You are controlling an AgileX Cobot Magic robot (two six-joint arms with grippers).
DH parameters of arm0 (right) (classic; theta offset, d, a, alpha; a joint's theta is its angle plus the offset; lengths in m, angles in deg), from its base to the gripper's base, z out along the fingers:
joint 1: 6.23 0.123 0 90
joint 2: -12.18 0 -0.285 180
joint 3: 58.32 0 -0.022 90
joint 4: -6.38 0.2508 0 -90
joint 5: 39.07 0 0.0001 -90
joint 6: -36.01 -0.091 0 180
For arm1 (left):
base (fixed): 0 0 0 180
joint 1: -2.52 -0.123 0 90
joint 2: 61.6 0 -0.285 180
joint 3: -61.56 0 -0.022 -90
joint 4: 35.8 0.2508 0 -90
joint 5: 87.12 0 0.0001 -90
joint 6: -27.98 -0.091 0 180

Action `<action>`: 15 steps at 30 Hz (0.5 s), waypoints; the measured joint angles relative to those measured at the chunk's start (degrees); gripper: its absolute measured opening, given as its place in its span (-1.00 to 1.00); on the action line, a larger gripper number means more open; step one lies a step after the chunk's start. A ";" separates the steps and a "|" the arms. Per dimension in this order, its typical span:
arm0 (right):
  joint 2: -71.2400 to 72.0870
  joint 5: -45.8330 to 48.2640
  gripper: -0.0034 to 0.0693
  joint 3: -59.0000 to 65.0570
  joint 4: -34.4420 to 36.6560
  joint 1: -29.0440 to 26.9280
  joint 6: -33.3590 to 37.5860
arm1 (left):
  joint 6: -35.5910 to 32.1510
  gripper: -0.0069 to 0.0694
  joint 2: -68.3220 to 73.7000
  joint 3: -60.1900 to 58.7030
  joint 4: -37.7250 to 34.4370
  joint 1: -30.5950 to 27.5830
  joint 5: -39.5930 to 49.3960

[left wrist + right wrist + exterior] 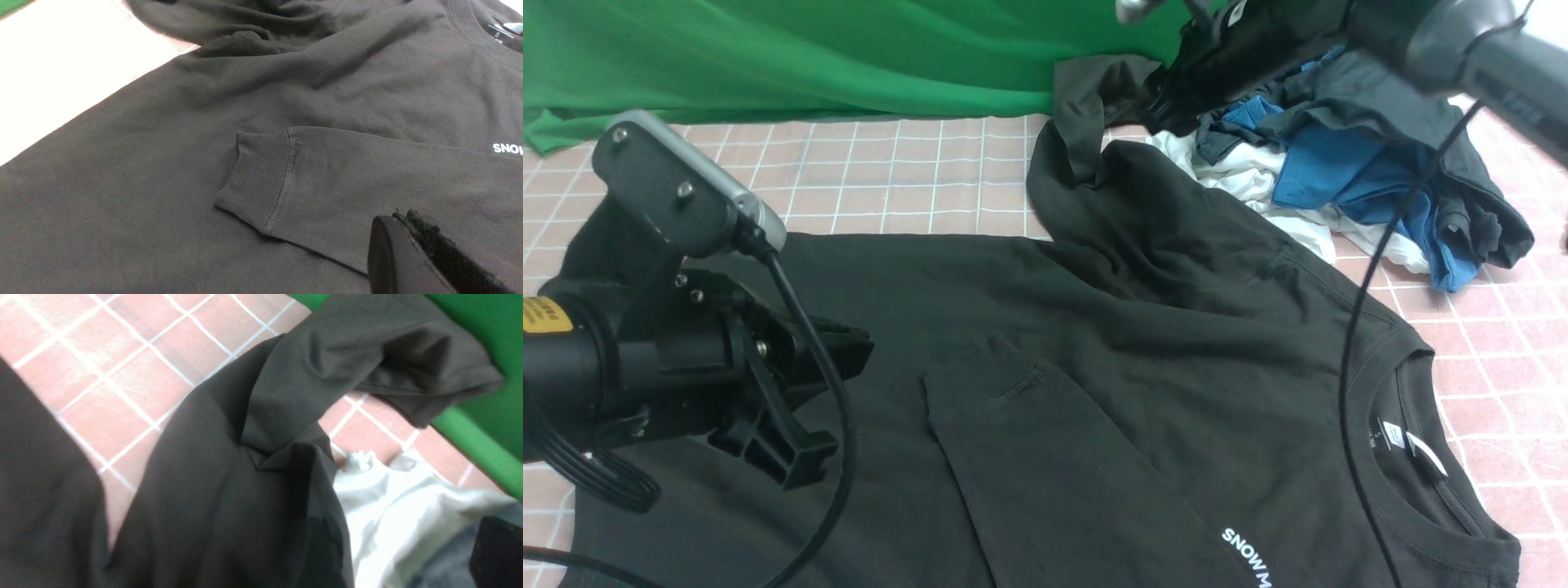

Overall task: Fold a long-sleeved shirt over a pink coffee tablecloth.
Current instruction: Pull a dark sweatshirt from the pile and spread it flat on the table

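Observation:
The black long-sleeved shirt (1143, 351) lies spread on the pink coffee tablecloth (890, 180), collar and white neck label at the near right. One sleeve is folded across the body, its ribbed cuff (261, 175) in the middle. The other sleeve (1082, 114) rises in a crumpled hump at the back; the same sleeve (367, 355) shows in the right wrist view. My left gripper (402, 218) is shut and empty, high above the folded sleeve, a little short of the cuff. My right gripper (1176, 86) hovers by the raised sleeve, jaws apart, with only one finger (496, 551) clearly showing.
A green cloth (809, 57) hangs along the back. A pile of dark grey, blue (1347, 175) and white (392, 514) garments lies at the back right, against the shirt's shoulder. The right arm's black cable (1356, 327) hangs over the collar area.

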 joint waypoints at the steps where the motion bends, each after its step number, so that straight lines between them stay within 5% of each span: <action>1: -1.22 -1.11 0.44 -0.22 0.23 0.00 0.26 | 0.00 -0.77 0.00 0.00 0.00 0.00 0.33; 15: -6.71 -4.34 0.37 -0.67 6.54 0.00 3.89 | 0.00 -0.77 0.00 0.00 -1.60 0.00 4.37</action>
